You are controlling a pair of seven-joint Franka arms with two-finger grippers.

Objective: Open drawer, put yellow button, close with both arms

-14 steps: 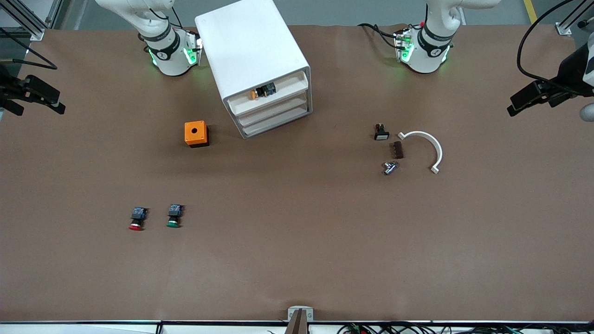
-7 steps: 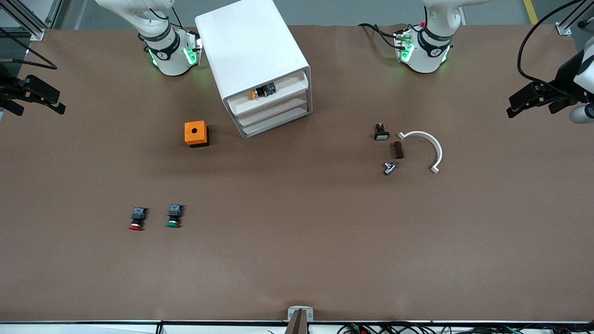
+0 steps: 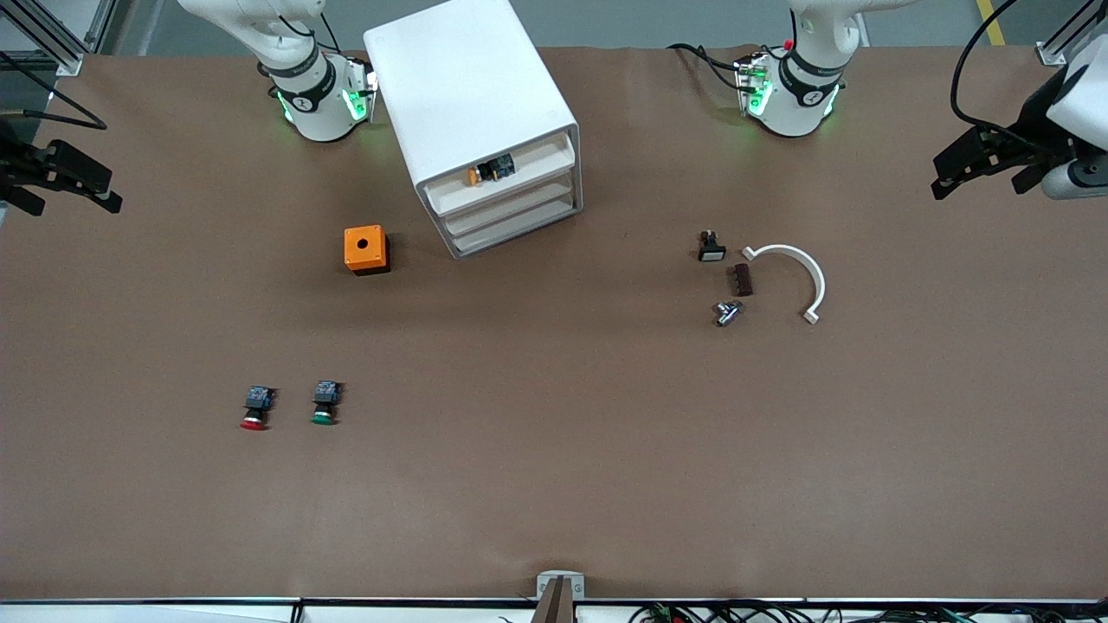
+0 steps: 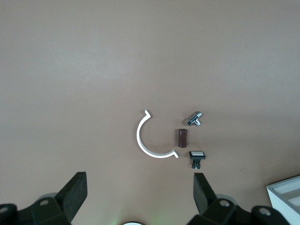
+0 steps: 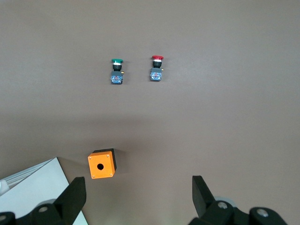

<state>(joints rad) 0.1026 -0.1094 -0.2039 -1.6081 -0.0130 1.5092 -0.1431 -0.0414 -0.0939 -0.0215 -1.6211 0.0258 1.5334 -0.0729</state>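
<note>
A: Brown table [image 3: 554,484], both arms pulled out to its ends. Left gripper [image 3: 974,164] spread, empty, has shifted slightly sideways; right gripper [image 3: 61,177] spread, empty, parked.

B: Yellow button [image 3: 487,170]?

A: In the top drawer [image 3: 511,177], which looks pulled out. Task looks unfinished.

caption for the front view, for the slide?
Yellow button lies in the top drawer of the cabinet; left gripper and right gripper wait open at the table ends.

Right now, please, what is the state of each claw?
Left claw: open, holding nothing, at the table's edge.
Right claw: open, holding nothing, at the other edge.
</note>
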